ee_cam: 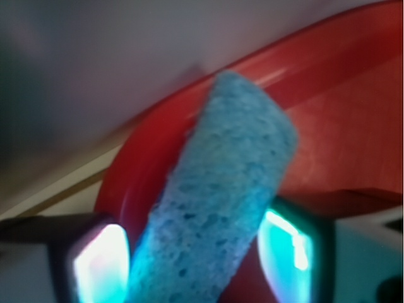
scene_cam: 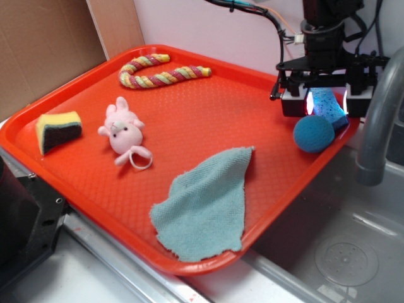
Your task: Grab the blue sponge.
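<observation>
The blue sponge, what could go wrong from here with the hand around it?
The blue sponge sits slanted between the hand's fingers, so it may twist or slip out when lifted. The teal ball lies right against it and could get nudged. Both sit at the tray's edge, so the ball might roll off.

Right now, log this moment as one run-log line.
stage: grasp | gripper: around light-blue porous foam sponge, contact unclear | location: red plastic tray's far right corner | neighbour: teal knitted ball

Legible text: none | labels, brands, numbers, signs: none found in either view (wrist view blurred) | surfaces checked: all visible | result: nil
</observation>
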Action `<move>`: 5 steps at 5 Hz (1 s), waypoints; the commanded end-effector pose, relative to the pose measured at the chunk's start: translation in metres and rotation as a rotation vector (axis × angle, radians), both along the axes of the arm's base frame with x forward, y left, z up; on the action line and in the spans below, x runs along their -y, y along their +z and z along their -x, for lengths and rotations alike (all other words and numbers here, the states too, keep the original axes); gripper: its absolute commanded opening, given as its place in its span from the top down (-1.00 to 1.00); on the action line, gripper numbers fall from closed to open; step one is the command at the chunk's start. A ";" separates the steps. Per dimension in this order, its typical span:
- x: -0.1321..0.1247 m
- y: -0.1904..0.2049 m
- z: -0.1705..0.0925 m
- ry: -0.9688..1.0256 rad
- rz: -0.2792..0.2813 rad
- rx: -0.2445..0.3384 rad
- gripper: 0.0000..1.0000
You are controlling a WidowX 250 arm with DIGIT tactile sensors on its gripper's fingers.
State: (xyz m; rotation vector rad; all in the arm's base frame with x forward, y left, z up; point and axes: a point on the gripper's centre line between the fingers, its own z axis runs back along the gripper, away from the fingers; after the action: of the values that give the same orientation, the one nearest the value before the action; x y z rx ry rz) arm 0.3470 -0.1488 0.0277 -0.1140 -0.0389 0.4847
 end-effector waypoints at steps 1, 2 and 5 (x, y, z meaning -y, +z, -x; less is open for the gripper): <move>-0.034 0.007 0.051 0.011 -0.032 0.080 1.00; -0.049 0.016 0.073 0.013 -0.076 0.143 1.00; -0.120 0.123 0.128 -0.009 -0.036 0.067 1.00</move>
State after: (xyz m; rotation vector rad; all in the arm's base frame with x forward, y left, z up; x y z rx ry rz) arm 0.2069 -0.0313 0.1370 -0.0670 -0.0629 0.4745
